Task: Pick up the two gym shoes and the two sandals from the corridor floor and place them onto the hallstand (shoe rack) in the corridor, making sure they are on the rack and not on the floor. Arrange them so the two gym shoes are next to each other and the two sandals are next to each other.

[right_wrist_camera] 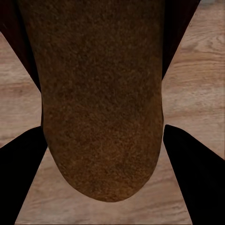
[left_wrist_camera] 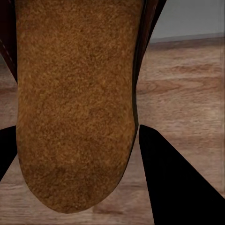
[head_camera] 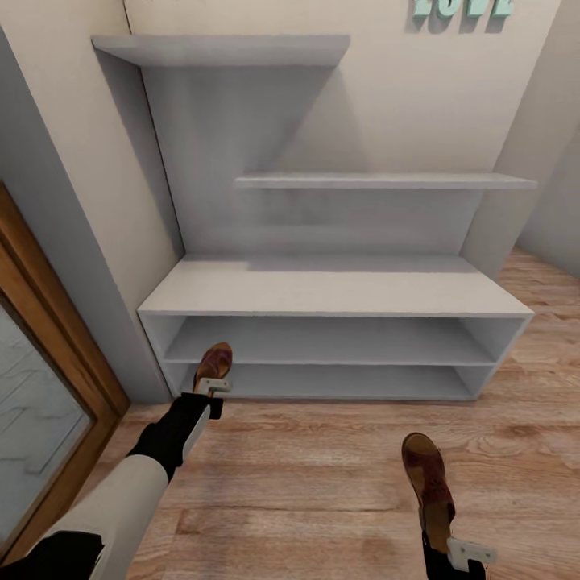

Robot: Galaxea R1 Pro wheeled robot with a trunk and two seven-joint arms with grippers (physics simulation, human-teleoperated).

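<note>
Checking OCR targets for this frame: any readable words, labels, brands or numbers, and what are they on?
"LOVE": teal letters on the wall above the shoe rack, cut off by the head view's upper edge, so only their lower halves show and the reading is likely, not certain.
No other text: none on the sandals, the shelves or the floor.

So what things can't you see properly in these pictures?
- Left end effector, head view: its fingertips are covered by the sandal it holds.
- Right end effector, head view: cut off by the bottom edge.
- Second sandal, right wrist view: only the sole shows, so its straps are hidden.
- Teal wall letters, head view: cut off by the top edge, unreadable.
- Hallstand lower shelf, head view: its back is in shadow.
</note>
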